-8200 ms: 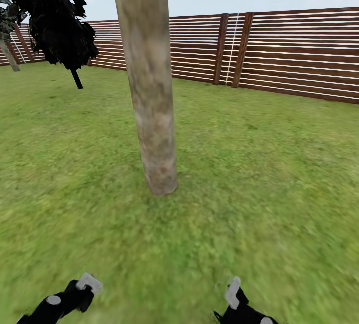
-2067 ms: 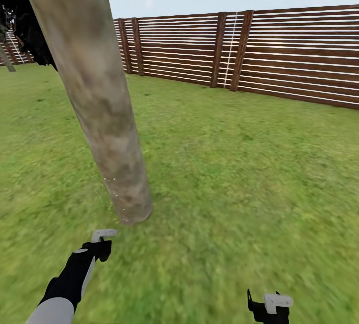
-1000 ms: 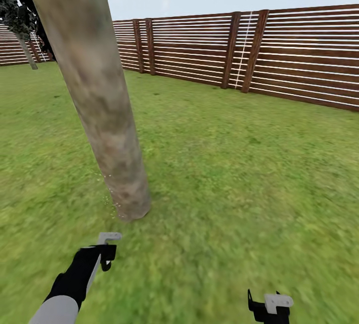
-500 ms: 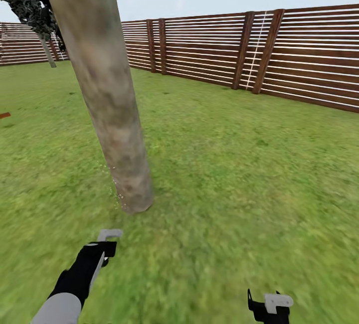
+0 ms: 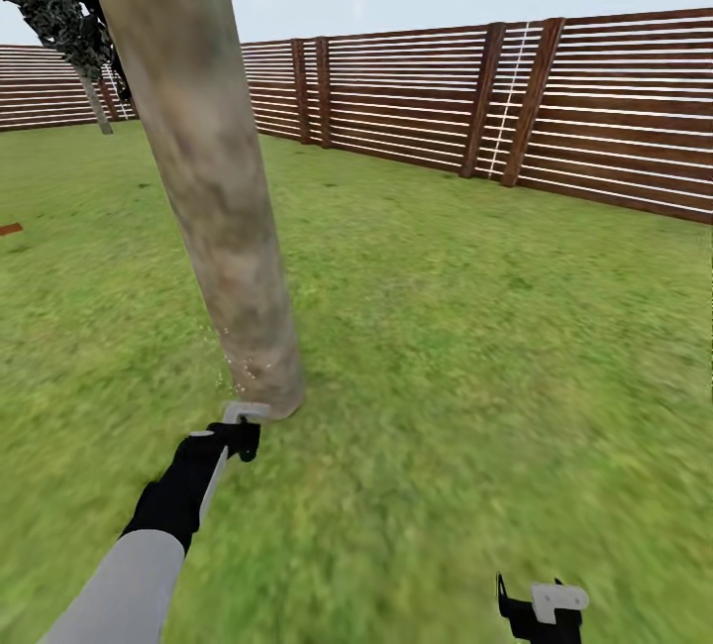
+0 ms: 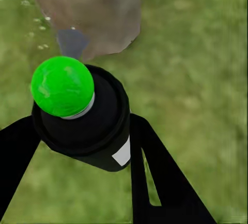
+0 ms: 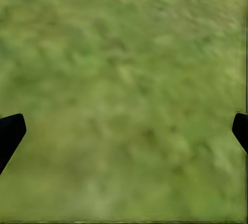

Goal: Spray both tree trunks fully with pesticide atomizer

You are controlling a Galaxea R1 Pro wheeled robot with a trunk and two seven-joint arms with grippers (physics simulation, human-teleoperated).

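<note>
The left gripper [image 6: 77, 141] is clenched around the pesticide atomizer [image 6: 85, 123], a dark bottle with a green dome on top and a white label, one black finger on each side. In the head view the atomizer [image 5: 238, 431] sits just beside the tree trunk [image 5: 213, 198] base, at 7 o'clock from it, with white pesticide [image 5: 233, 364] specks on the bark. The right gripper [image 5: 543, 609], at 5 o'clock over grass [image 5: 475, 347], is spread wide and holds nothing.
</note>
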